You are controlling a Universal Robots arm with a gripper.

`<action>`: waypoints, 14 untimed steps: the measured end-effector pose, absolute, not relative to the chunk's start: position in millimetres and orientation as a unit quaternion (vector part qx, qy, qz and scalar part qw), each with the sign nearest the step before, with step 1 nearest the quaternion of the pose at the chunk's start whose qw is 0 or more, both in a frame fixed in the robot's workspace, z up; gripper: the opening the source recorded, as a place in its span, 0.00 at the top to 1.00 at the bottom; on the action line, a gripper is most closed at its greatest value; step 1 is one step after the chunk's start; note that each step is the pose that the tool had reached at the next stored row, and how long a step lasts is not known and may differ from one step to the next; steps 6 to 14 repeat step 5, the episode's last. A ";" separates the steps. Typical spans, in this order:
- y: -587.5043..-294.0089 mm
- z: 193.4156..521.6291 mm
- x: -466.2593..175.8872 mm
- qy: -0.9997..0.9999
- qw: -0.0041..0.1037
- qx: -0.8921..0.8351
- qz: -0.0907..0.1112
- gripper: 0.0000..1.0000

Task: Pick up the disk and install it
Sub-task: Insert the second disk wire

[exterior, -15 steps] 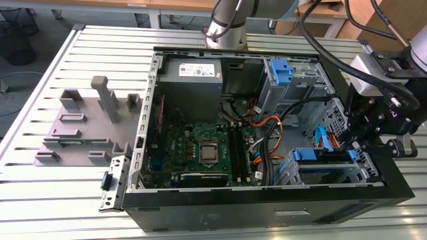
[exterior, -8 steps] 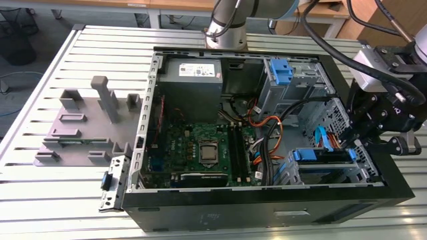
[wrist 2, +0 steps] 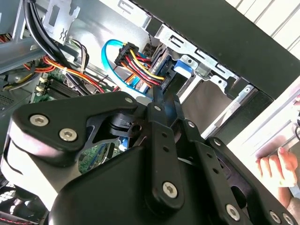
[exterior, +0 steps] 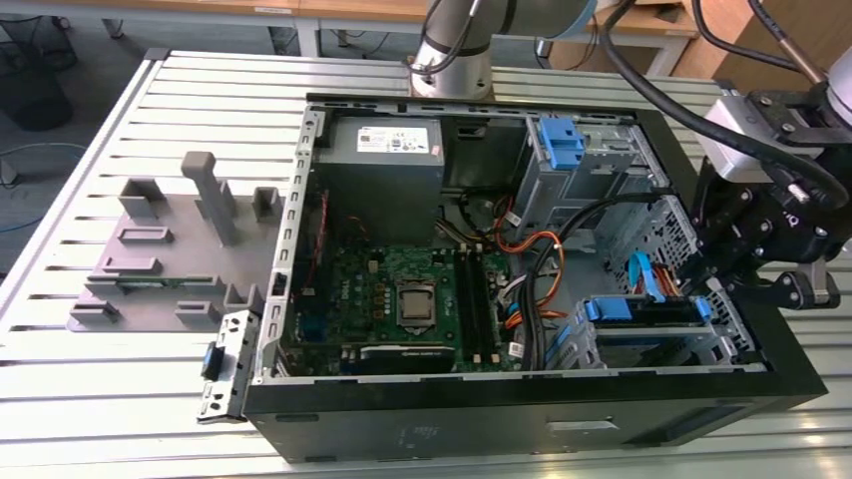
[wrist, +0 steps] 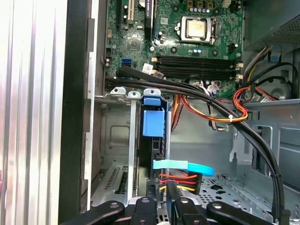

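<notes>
1 gripper (exterior: 701,284) hung at the exterior view's right edge of the open computer case (exterior: 533,394), its black fingers (wrist 2: 164,101) reaching down into the drive bay corner. In both wrist views the jaws stood narrow, drawn almost together, and nothing showed between them. The disk (exterior: 647,310) sat in the lower bay of the case, toward the exterior view's right, its bright blue caddy framing it; in the first wrist view the caddy (wrist: 153,123) appeared edge-on, upright between the grey metal bay walls, with its blue tab uppermost. The fingertips (wrist: 171,188) lay just beside a power connector (wrist: 180,177) with red, yellow and black wires and a flat blue cable (wrist: 185,165), close against the end of the caddy. Whether they touched the disk could not be told. The motherboard (exterior: 399,299) lay on the case floor, with the grey power supply (exterior: 386,140) beyond it and a bare blue bracket (exterior: 564,140) in the upper bay. 1 grey fixture (exterior: 174,249) stood on the slatted table (exterior: 107,150), at the exterior view's left of the case. A person's hand (wrist 2: 274,166) rested at the table edge in the second wrist view.
</notes>
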State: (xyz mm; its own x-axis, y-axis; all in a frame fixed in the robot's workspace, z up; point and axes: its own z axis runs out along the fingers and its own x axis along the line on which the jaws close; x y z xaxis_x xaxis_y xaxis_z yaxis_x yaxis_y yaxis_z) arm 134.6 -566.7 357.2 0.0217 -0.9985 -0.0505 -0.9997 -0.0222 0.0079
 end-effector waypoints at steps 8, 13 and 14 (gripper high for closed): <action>-566.7 357.3 134.6 0.699 0.015 -0.715 0.021 0.76; -566.7 357.3 134.6 0.699 0.015 -0.715 0.021 0.76; -566.7 357.3 134.6 0.699 0.015 -0.715 0.021 0.76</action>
